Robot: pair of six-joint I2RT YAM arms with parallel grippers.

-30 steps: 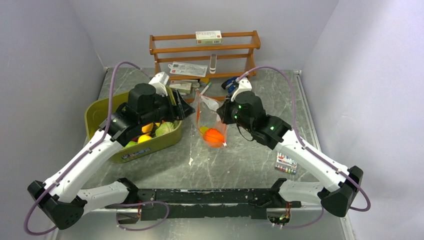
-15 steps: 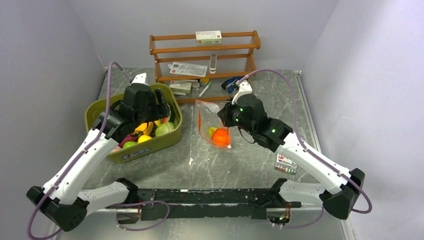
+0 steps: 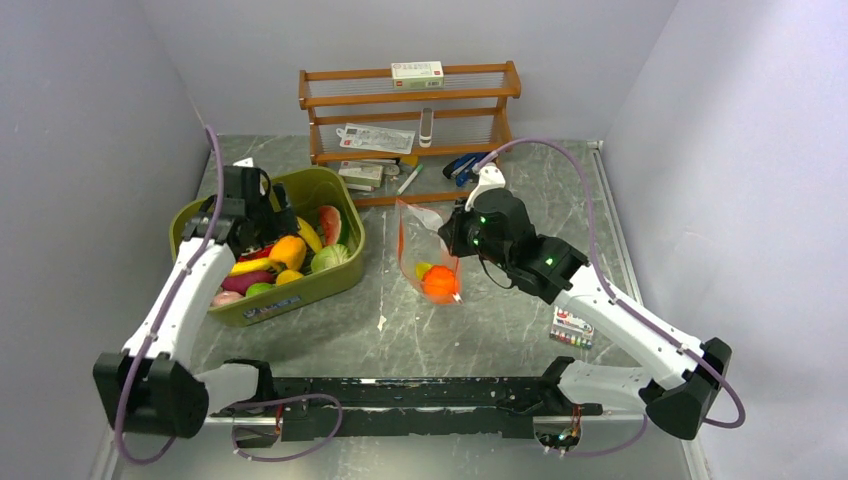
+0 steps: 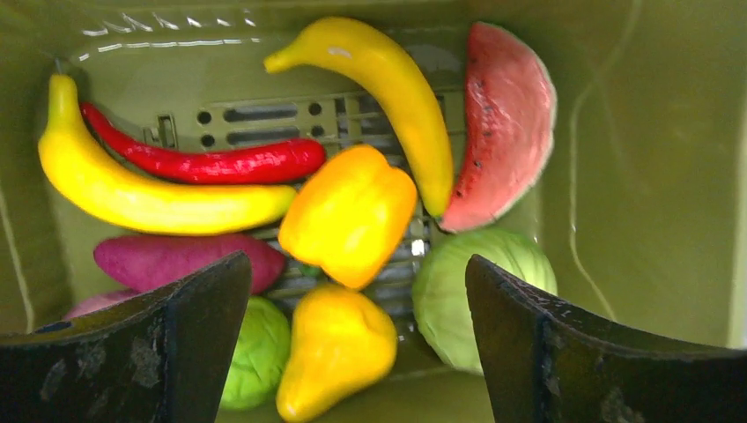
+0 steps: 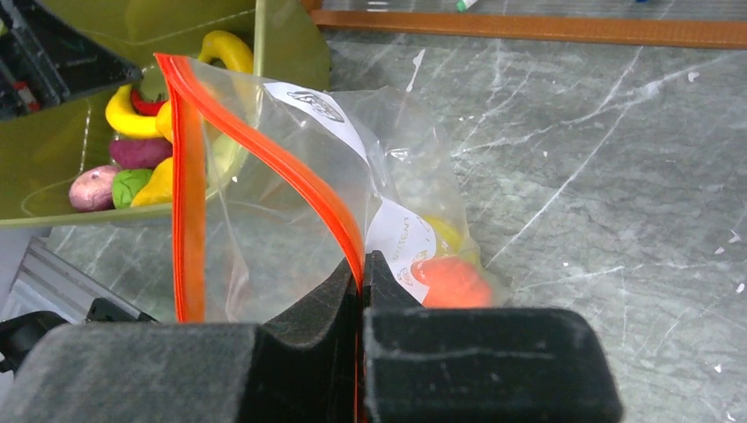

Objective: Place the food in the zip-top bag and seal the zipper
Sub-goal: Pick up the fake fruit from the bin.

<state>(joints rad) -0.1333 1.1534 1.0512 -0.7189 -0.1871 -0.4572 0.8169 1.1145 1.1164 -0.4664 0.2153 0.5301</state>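
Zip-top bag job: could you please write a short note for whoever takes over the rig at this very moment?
Left gripper: open, empty, above the food in the tub.
Right gripper: shut on the zipper, holding the bag upright with its mouth open.
Done: an orange fruit and a yellowish piece lie in the bag.
Left: pepper, bananas, watermelon slice and more are in the tub; the zipper is not sealed.

The food (image 4: 348, 211) is glossy, smooth plastic; the tub (image 4: 634, 176), shiny olive plastic. The zip-top bag (image 5: 405, 176) is clear, thin film. The bench (image 5: 599, 132) looks like marbled grey stone.
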